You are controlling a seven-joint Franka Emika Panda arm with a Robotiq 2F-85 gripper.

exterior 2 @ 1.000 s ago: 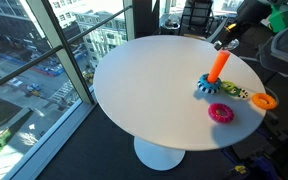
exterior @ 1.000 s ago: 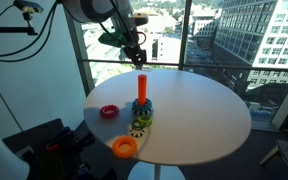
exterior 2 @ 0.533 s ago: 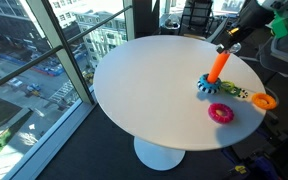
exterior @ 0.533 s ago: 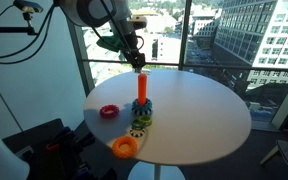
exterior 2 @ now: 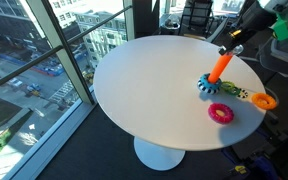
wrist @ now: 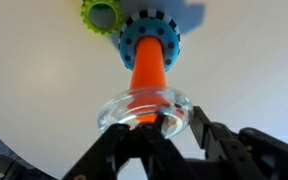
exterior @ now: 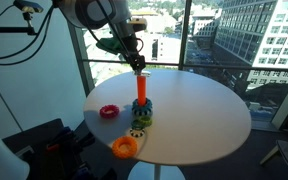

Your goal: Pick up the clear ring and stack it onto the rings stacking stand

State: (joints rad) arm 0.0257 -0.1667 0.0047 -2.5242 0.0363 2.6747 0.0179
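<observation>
The clear ring (wrist: 144,108) is held in my gripper (wrist: 149,128), directly over the tip of the orange peg of the rings stacking stand (wrist: 151,62). The peg shows through the ring's hole in the wrist view. In both exterior views the gripper (exterior: 136,66) (exterior 2: 230,45) hovers just above the top of the stand (exterior: 141,92) (exterior 2: 217,70). The stand has a teal-blue ring at its foot. The clear ring is faint but can be made out in the exterior views.
On the round white table (exterior: 199,105) lie a magenta ring (exterior: 108,111) (exterior 2: 221,113) and a larger orange ring (exterior: 124,147) (exterior 2: 264,100). A green-yellow gear piece (exterior: 138,128) sits beside the stand. Large windows stand close behind the table.
My gripper has moved with the clear ring toward the stand and now sits right over the peg's tip.
</observation>
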